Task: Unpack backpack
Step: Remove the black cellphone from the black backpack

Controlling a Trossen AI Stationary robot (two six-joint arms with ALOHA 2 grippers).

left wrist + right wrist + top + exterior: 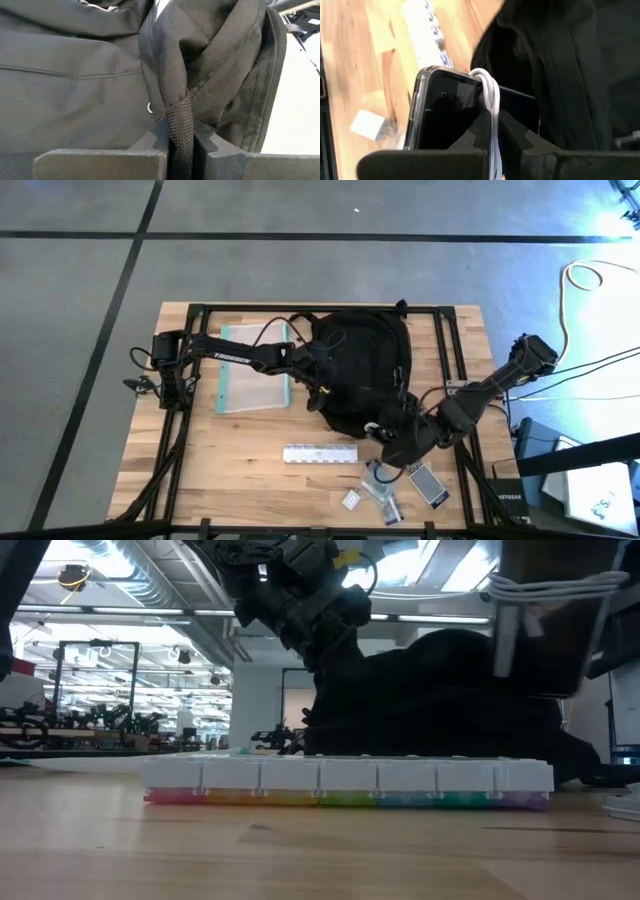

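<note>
The black backpack (360,370) lies on the middle of the table, its underside on the wood. My left gripper (305,360) reaches in from the table's left and is shut on a black webbing strap at the backpack's left side. My right gripper (385,435) hangs just off the backpack's near right corner. It is shut on a white cable wound around a black phone (465,115) in a clear case. In the low view the phone (545,640) shows at the upper right, above the table. My left gripper pinches a black webbing strap (181,131) between its two fingers, where the strap leaves a bunched fold of the backpack's fabric. The fingers slant down from the table's left. The fabric is drawn up toward them, and the backpack stays on the table. My right gripper pinches the white cable (493,125) between its two fingers, where it runs in several strands over the phone's edge. The fingers slant down from the table's right. The phone hangs from the cable beyond the fingertips, clear of the table.
A white pill box (320,453) with a rainbow underside lies in front of the backpack. A clear teal-edged pouch (255,370) lies under my left arm. Small items lie at the near right: a white charger (352,500), a clear bag (385,498), a grey device (430,485).
</note>
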